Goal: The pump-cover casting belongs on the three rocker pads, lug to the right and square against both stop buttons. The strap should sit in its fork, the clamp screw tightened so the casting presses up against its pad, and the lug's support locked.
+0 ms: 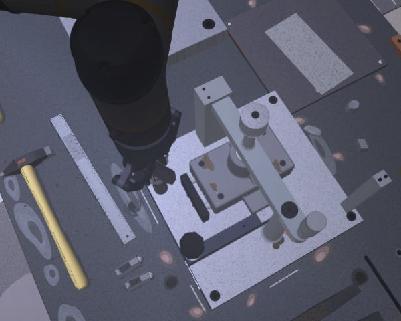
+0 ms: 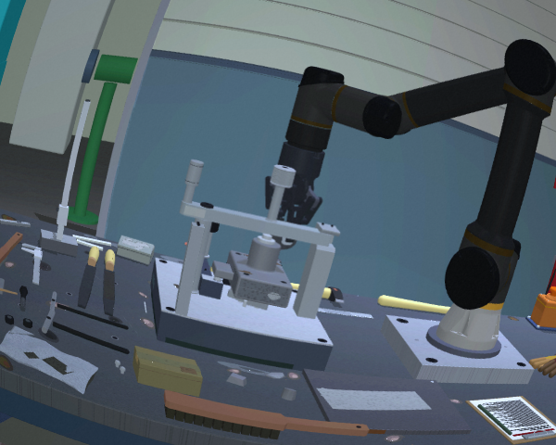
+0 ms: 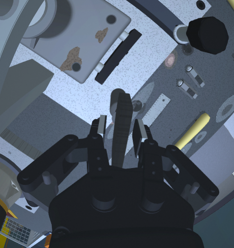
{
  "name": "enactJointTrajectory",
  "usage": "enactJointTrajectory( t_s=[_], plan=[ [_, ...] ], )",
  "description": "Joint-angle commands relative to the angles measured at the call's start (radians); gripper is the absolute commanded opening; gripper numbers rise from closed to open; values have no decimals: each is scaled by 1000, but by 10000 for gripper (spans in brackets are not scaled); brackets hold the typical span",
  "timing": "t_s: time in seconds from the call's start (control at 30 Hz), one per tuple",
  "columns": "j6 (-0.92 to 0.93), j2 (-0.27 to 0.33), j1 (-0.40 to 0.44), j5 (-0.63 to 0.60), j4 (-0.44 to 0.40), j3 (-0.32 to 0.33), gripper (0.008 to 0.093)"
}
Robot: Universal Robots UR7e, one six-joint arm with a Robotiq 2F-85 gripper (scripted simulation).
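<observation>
On the light fixture plate (image 1: 249, 204) the grey pump-cover casting (image 1: 228, 172) sits under the strap (image 1: 259, 166). The strap runs from the tall block (image 1: 207, 103) but is swung clear of the post at the far end. The clamp screw (image 1: 253, 117) stands through the strap above the casting. Two stop buttons stick out of a dark bar (image 3: 117, 56) beside the casting's edge. A black knob (image 1: 191, 244) ends a dark bar on the plate. A dark knurled handwheel (image 3: 122, 126) on a short grey stem stands at the plate's edge. My gripper (image 3: 121, 130) is around that handwheel, and it is open.
A steel rule (image 1: 92, 178) and a hammer (image 1: 45, 214) lie on the bench beside the plate. Two small pins (image 1: 133, 273) lie near the black knob. A loose grey block (image 1: 365, 190) lies past the plate's far side. A dark mat (image 1: 304, 52) lies behind.
</observation>
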Motion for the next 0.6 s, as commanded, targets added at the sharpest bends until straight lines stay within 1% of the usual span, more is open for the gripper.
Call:
enactJointTrajectory(
  t_s=[0.0,0.27,0.57],
  plan=[
    [0,0,0,0,0,0,380],
    [0,-8,0,0,15,-8,380],
    [0,-35,0,0,72,-39,380]
  ],
)
